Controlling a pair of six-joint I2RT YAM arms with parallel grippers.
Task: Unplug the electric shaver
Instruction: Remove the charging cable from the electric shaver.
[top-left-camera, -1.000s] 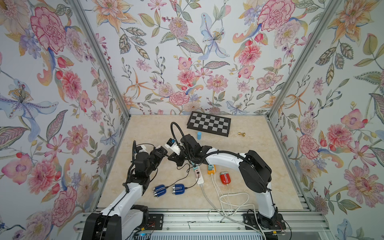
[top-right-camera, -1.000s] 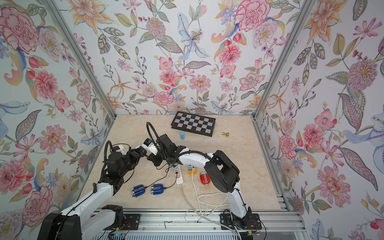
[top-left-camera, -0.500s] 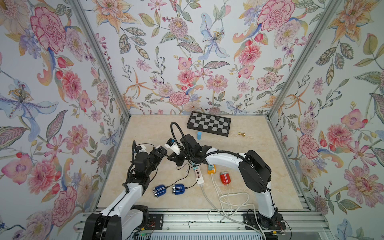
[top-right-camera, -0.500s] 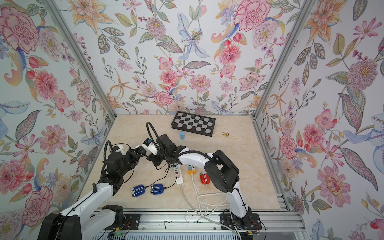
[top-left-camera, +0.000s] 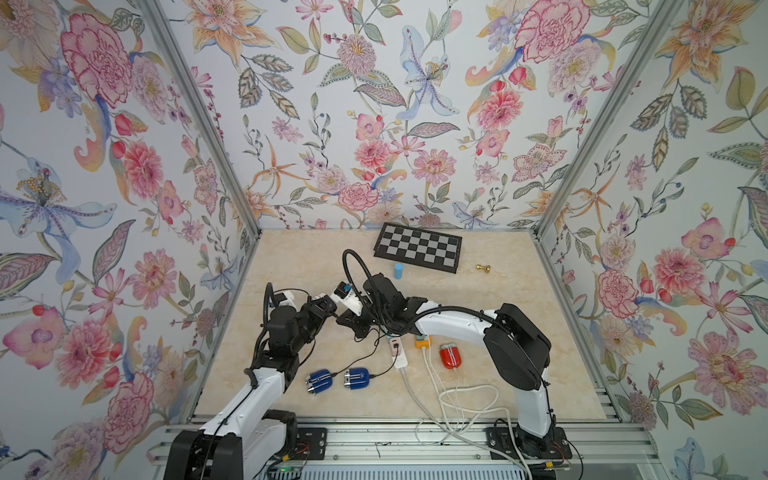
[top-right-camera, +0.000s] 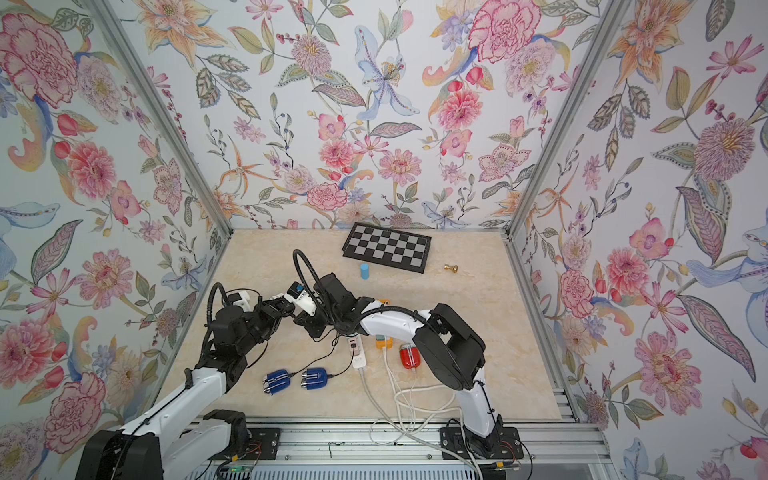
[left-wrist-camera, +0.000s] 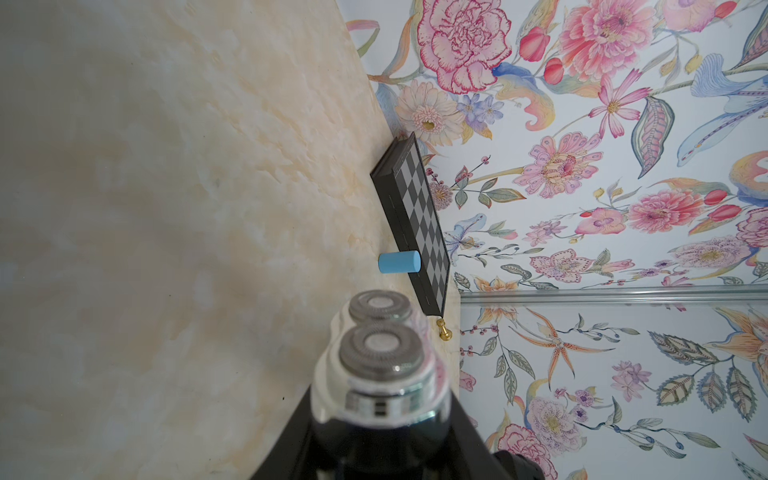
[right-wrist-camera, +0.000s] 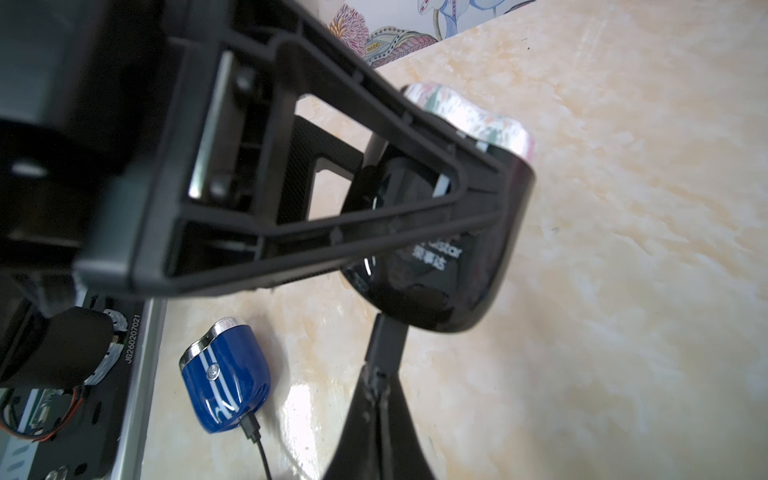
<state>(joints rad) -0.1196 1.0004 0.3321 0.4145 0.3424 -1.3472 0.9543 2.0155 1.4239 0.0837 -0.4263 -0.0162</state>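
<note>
Four shavers are in view: one black, two blue, one red. Farthest left, the left gripper (top-left-camera: 327, 310) has its jaws partly closed around the body of the black shaver (left-wrist-camera: 380, 390). It holds the shaver between the two arms, left of the table's (top-left-camera: 532, 299) middle, and two round cutting heads show at the shaver's free end. Just to the right, the right gripper (right-wrist-camera: 377, 386) is pinched fully closed on the one black plug (right-wrist-camera: 384, 340), which sits seated in the shaver's base. Nearer the front edge, the two blue shavers (top-left-camera: 319, 381) (top-left-camera: 356, 378) lie side by side, just apart. The right wrist view shows a black cable (right-wrist-camera: 257, 440) plugged into one of them. Right of them lies a single white power strip (top-left-camera: 397, 355) with a dark plug in its far end. Next come one orange block (top-left-camera: 423, 343) and then the one red shaver (top-left-camera: 451, 356), and white cables (top-left-camera: 465, 399) loop toward the front rail. Along the back, well apart from the arms, one blue cylinder (top-left-camera: 398, 272) stands just beside one chessboard (top-left-camera: 417, 253). One small brass piece (top-left-camera: 483, 269) lies to the right of the board.
</note>
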